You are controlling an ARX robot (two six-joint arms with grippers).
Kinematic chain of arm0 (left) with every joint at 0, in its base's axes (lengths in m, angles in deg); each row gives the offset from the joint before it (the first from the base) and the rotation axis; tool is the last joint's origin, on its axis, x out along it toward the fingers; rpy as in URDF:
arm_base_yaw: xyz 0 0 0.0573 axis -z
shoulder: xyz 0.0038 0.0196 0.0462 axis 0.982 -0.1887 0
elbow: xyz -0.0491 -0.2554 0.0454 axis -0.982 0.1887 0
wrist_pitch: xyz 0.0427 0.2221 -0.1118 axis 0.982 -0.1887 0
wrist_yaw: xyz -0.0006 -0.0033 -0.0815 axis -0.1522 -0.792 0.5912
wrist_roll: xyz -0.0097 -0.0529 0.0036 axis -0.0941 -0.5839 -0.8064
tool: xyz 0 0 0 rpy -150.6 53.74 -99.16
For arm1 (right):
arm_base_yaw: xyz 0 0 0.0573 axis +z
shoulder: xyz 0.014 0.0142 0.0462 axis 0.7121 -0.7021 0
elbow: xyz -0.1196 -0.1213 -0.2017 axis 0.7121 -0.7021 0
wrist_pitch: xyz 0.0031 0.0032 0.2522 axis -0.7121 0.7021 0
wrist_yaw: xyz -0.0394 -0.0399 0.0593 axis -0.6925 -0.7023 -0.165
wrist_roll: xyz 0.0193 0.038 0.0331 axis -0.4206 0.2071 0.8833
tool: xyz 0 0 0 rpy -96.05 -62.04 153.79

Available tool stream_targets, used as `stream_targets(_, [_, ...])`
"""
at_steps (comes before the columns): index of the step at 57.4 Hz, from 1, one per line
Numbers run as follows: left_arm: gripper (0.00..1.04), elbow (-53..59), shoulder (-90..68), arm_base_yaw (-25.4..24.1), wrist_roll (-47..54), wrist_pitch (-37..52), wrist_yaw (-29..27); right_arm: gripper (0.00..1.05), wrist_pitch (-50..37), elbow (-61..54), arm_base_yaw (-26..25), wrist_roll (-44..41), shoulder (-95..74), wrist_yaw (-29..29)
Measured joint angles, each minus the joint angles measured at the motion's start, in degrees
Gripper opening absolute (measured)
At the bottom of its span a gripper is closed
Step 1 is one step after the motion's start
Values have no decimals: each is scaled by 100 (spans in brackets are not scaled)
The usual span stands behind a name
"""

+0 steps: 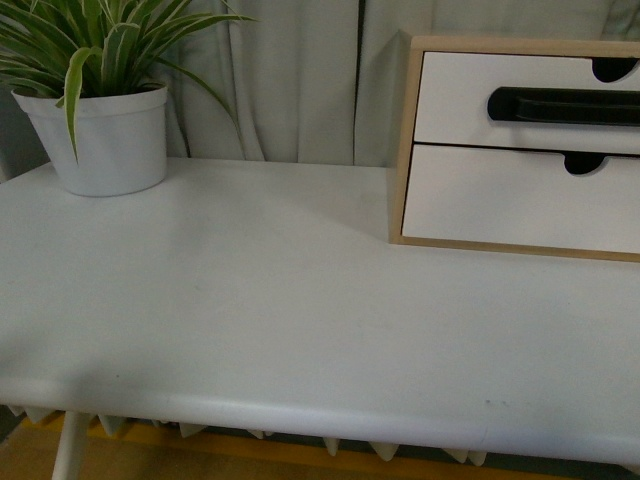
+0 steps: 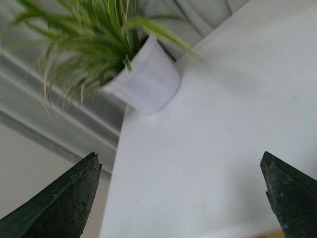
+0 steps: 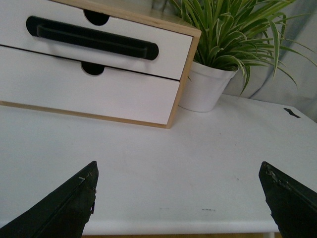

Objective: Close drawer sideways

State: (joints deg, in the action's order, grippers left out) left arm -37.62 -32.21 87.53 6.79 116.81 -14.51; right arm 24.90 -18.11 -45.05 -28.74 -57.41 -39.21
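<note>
The drawer [image 1: 470, 100] is the upper one of two in a light wood frame [image 1: 406, 140] at the back right of the white table [image 1: 250, 320]. It has a white front, a long black bar handle [image 1: 565, 106] and a semicircular notch. Its front stands flush with the frame edge. It also shows in the right wrist view [image 3: 163, 59], with its handle [image 3: 91, 37]. My right gripper [image 3: 179, 171] is open and empty above the table's front edge, well short of the drawer. My left gripper [image 2: 181, 163] is open and empty above the table near the plant. Neither gripper shows in the front view.
A plain white lower drawer [image 1: 520, 200] sits under the handled one. A white pot with a striped green plant [image 1: 100, 135] stands at the back left; it also shows in the left wrist view [image 2: 146, 82] and right wrist view [image 3: 203, 87]. Grey curtains hang behind.
</note>
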Motion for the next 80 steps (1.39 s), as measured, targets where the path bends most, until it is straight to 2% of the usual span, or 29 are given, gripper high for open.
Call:
stream_targets(9, [98,0,44,-11,-254,4,76,95,0,2,22,151,44,-17])
stream_targets(12, [90,92,63,-109,-852,254,485,92,26,2,4,332,85,236])
stream_targets(15, [78,192,243,-203,-1810,297,750,80,37,-57,-26,800,181,1019])
stream_targets(17, [70,238,367,-251,-2369,249,798,73,37,-96,-24,975,229,1233])
stream_targets(21, [58,326,610,-575,-2870,94,1237,63,33,-153,-20,1134,278,1285])
stream_targets(22, [56,337,640,-616,-2918,72,1257,59,31,-173,-22,1161,291,1285])
stream_targets(25, [42,415,874,-807,-3220,-96,1274,47,24,-251,-28,1259,330,1285])
stream_targets(27, [34,450,997,-817,-3292,-184,1305,38,22,-291,-28,1292,361,1285])
stream_targets(37, [4,686,1346,-824,-3394,-225,1342,9,2,-380,-28,1325,452,1285])
stream_targets(40, [4,684,1447,-826,-3427,-321,1327,1,-4,-413,-28,1320,476,1285])
stream_targets(80, [4,686,3053,-826,-3469,-1884,1349,1,-42,-691,-28,1346,737,1285])
